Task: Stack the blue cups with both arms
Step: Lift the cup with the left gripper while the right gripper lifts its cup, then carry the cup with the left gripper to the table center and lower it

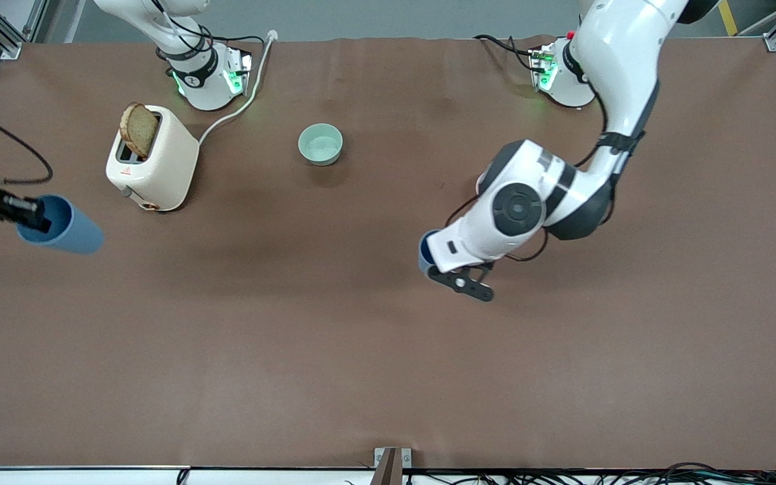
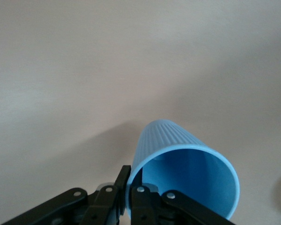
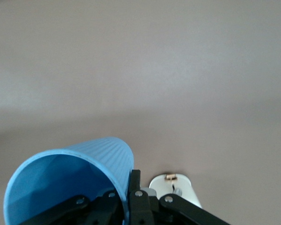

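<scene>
Each blue cup is light, thin-walled ribbed plastic, best pinched at the rim. The left gripper (image 2: 126, 199) clamps one cup (image 2: 185, 176) above mid-tabletop (image 1: 334, 323); the right gripper (image 3: 129, 199) clamps the other cup (image 3: 70, 180) above the tabletop near the toaster (image 1: 153, 162).

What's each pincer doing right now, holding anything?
Left pincer: shut on the rim of a blue cup, over the table's middle.
Right pincer: shut on the rim of the other blue cup, beside the toaster.

High front view, two close wrist views
</scene>
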